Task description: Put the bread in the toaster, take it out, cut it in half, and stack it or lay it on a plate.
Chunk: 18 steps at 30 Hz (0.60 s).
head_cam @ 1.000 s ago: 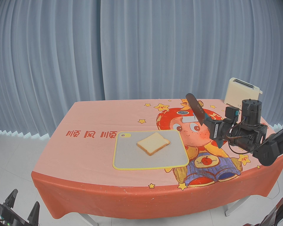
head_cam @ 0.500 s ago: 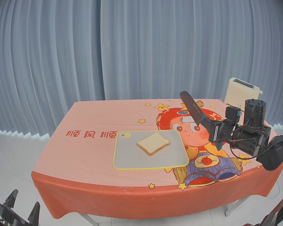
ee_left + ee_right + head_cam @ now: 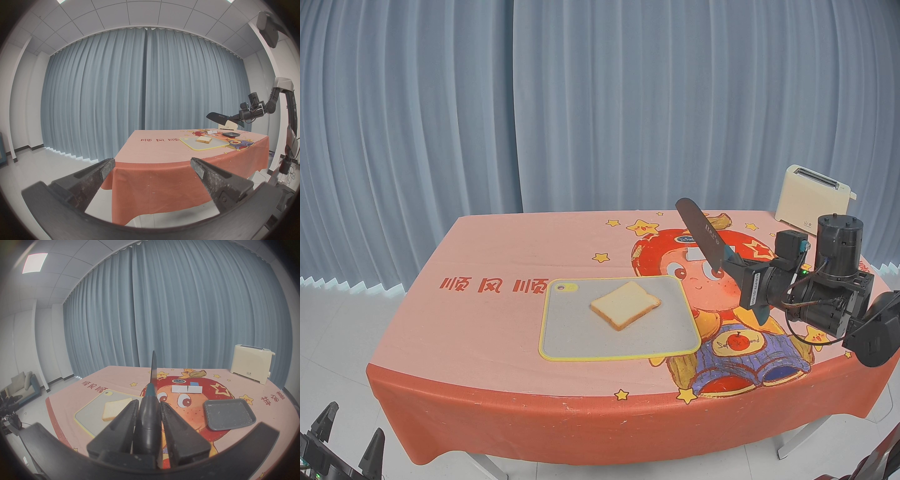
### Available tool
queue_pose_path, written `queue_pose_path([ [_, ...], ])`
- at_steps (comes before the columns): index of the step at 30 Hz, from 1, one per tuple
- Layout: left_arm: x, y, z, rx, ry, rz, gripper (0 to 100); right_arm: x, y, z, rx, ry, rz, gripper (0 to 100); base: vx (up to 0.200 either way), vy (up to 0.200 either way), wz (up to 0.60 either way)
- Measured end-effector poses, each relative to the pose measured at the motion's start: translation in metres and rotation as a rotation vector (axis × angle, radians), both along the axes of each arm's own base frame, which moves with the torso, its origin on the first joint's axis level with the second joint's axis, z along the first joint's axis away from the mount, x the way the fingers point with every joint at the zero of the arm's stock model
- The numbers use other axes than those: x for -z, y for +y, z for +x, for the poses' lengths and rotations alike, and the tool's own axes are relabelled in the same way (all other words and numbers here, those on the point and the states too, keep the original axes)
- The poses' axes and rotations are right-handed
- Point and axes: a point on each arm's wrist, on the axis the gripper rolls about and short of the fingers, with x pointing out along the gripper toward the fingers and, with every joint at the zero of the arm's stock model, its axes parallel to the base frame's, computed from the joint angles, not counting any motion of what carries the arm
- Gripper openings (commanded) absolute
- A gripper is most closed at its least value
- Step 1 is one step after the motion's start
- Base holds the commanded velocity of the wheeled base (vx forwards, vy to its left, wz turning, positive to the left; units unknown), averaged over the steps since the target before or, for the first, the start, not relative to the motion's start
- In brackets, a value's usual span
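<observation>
A slice of bread [image 3: 625, 304] lies flat on the grey, yellow-rimmed cutting board [image 3: 575, 337] at the middle of the table. To its right, above the tablecloth, my right gripper [image 3: 737, 269] is shut on the handle of a dark knife [image 3: 700, 234], whose blade slants up and toward the board. From the right wrist the knife [image 3: 153, 371] points out past the bread [image 3: 115, 408]. The cream toaster [image 3: 812, 199] stands at the far right corner. A grey tray [image 3: 229, 413] sits right of the knife. My left gripper [image 3: 153, 168] is open, low off the table's front left.
A white card with a small blue piece [image 3: 187, 389] lies on the cloth between the board and the toaster. The orange tablecloth [image 3: 487, 325] hangs over the front edge. A blue curtain closes off the back.
My right arm has carried the knife a little to the left, toward the cutting board. The bread and the left arm have not moved.
</observation>
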Motion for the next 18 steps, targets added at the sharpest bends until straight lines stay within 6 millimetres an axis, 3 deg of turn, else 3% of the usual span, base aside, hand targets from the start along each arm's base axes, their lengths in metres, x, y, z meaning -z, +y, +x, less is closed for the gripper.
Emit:
queue_pose_path([
  [18,0.0001,0.0001,0.0000,-0.004,0.001,-0.003,100,0.0033,0.0095,-0.0104,-0.043,0.012,-0.006,0,0.000,0.000,0.00],
])
